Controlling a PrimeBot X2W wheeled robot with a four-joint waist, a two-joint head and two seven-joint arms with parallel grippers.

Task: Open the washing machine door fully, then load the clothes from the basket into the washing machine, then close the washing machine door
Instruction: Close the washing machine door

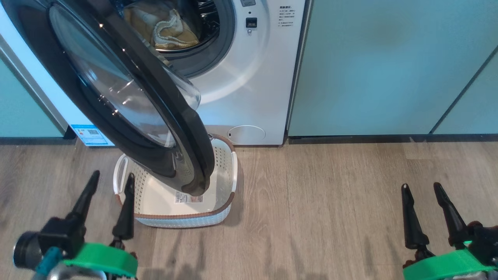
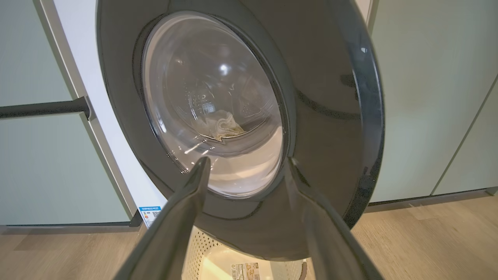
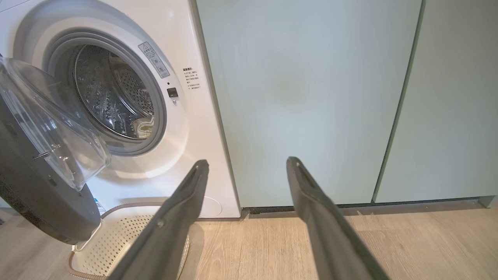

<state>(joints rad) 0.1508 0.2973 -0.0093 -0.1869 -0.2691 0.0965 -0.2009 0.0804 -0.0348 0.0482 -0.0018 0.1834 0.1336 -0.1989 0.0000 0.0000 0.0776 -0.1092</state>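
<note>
The washing machine [image 1: 253, 70] stands white against the wall, and its glossy black door [image 1: 171, 128] hangs partly swung out over the basket [image 1: 183, 221]. Pale yellow clothes [image 1: 171, 29] lie inside the steel drum [image 3: 113, 97]; a bit of the clothes [image 3: 144, 126] shows at the drum's bottom. The cream basket with the brown rim sits on the floor below the door, with its labelled base bare. My left gripper [image 1: 113, 179] is open at the lower left, beside the basket's left handle. In the left wrist view the gripper [image 2: 249, 161] faces the door's outer glass [image 2: 210, 97]. My right gripper [image 1: 422, 186] is open and empty at the lower right.
Pale teal cabinets [image 1: 389, 66] stand right of the machine, with another [image 1: 23, 105] at its left. Wood floor [image 1: 319, 210] stretches between the basket and my right gripper. A blue label [image 1: 90, 135] sits low on the machine's left.
</note>
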